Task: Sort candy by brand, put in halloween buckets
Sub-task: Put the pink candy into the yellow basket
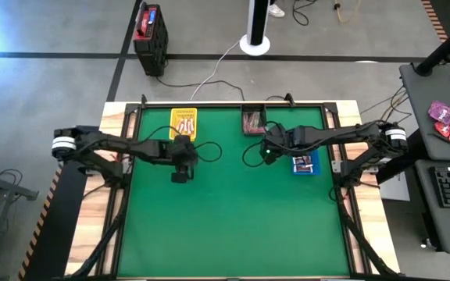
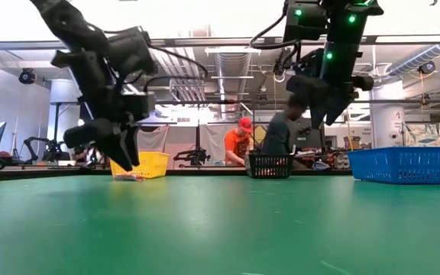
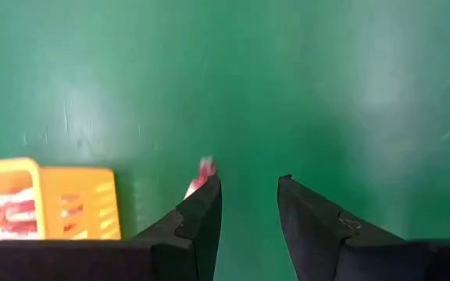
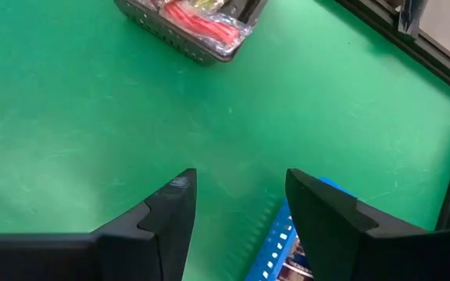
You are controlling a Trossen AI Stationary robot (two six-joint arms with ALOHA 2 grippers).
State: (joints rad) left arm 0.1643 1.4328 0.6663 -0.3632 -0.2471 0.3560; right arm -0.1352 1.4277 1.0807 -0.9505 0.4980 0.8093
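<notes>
My left gripper (image 1: pixel 179 176) (image 3: pixel 248 181) is open and hangs just above the green table (image 1: pixel 233 226), near the yellow bucket (image 1: pixel 183 123) (image 3: pixel 45 204). That bucket holds pink-red candy. One pink-red candy (image 3: pixel 202 173) (image 2: pixel 128 177) lies on the table just past one left fingertip, outside the gap. My right gripper (image 1: pixel 267 154) (image 4: pixel 241 173) is open and raised, between the black bucket (image 1: pixel 254 120) (image 4: pixel 198 23), which holds red-wrapped candy, and the blue bucket (image 1: pixel 305 164) (image 4: pixel 283 246).
All three buckets stand in the far half of the table, and the near half is bare green mat. Dark frame rails (image 1: pixel 341 195) run along the table's edges. In the low view, people (image 2: pixel 239 145) show in the room beyond the far edge.
</notes>
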